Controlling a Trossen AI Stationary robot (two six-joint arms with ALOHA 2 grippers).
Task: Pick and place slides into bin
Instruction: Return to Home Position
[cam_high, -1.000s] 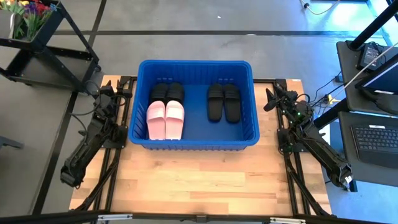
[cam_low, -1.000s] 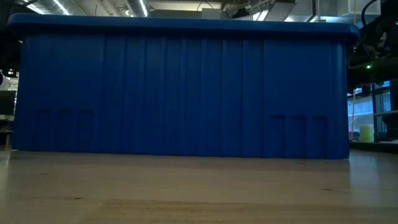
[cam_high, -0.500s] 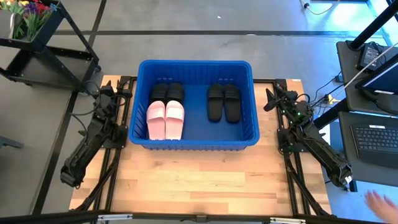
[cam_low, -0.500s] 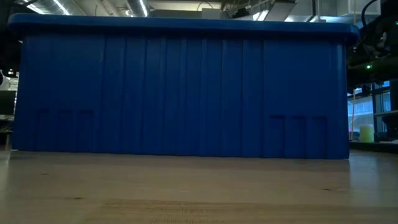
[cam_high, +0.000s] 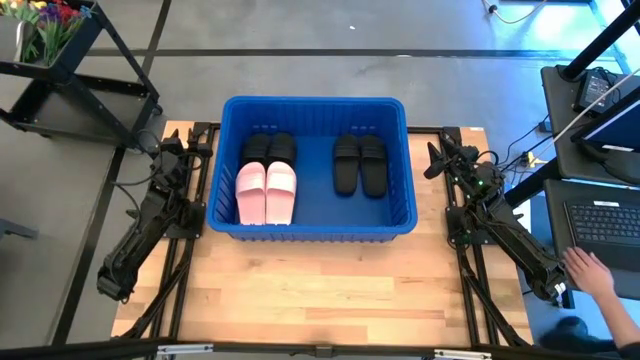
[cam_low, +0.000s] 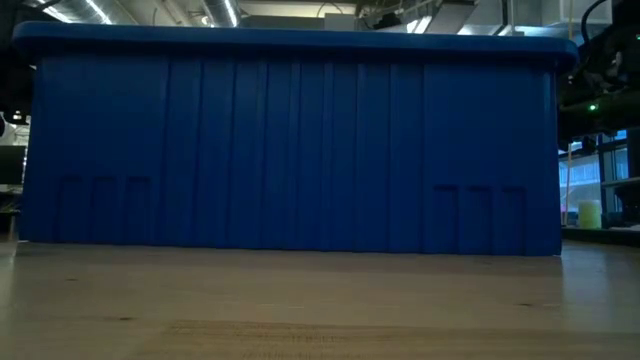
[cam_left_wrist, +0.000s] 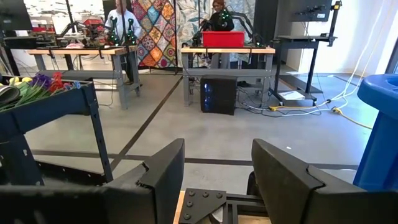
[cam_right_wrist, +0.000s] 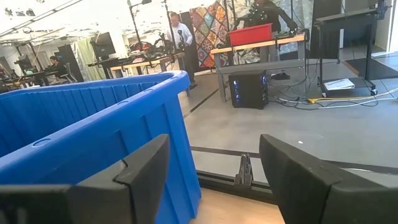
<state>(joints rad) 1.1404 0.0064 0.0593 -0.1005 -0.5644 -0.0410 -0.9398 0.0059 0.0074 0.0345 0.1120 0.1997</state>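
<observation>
The blue bin (cam_high: 225, 160) stands at the table's far middle; its ribbed near wall (cam_low: 300, 150) fills the low view. Inside lie a pair of pale pink slides (cam_high: 266, 193) at the left, a black pair (cam_high: 268, 148) behind them, partly covered, and another black pair (cam_high: 359, 164) at the right. My left gripper (cam_left_wrist: 214, 168) is open and empty, parked at the table's far left beside the bin. My right gripper (cam_right_wrist: 214, 168) is open and empty, parked at the far right beside the bin's corner (cam_right_wrist: 99, 143).
A person's hand (cam_high: 592, 272) shows at the lower right, by a keyboard (cam_high: 608, 222) off the table. The near half of the wooden table (cam_high: 320, 290) lies in front of the bin. A dark cart with flowers (cam_high: 50, 30) stands off the far left.
Both arms have kept still. A person's hand has come into view at the lower right, beside the table, and moved up toward the keyboard.
</observation>
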